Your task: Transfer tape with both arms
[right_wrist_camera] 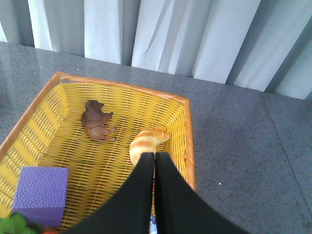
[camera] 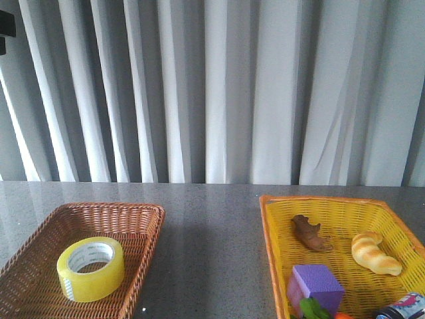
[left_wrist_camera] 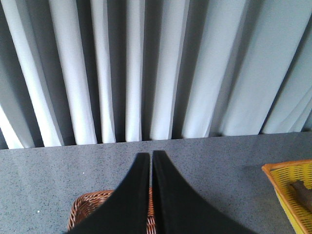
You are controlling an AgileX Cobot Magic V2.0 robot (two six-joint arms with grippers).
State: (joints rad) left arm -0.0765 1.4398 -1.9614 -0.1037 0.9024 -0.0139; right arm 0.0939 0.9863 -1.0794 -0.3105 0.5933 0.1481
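Note:
The tape (camera: 91,268), a wide yellow translucent roll with a white printed core, lies flat in the brown wicker basket (camera: 143,226) at the front left. Only a bit of my left arm shows in the front view, at the top left edge. In the left wrist view my left gripper (left_wrist_camera: 150,155) is shut and empty, above the brown basket's far rim (left_wrist_camera: 83,204); the tape is hidden there. In the right wrist view my right gripper (right_wrist_camera: 154,155) is shut and empty, above the yellow basket (right_wrist_camera: 117,87) close to the croissant toy (right_wrist_camera: 146,142).
The yellow basket (camera: 272,226) at the front right holds a brown animal toy (camera: 310,232), a croissant toy (camera: 375,252), a purple block (camera: 316,284), a green item (camera: 312,308) and a printed can (camera: 405,307). Grey curtains hang behind the grey table (camera: 212,226).

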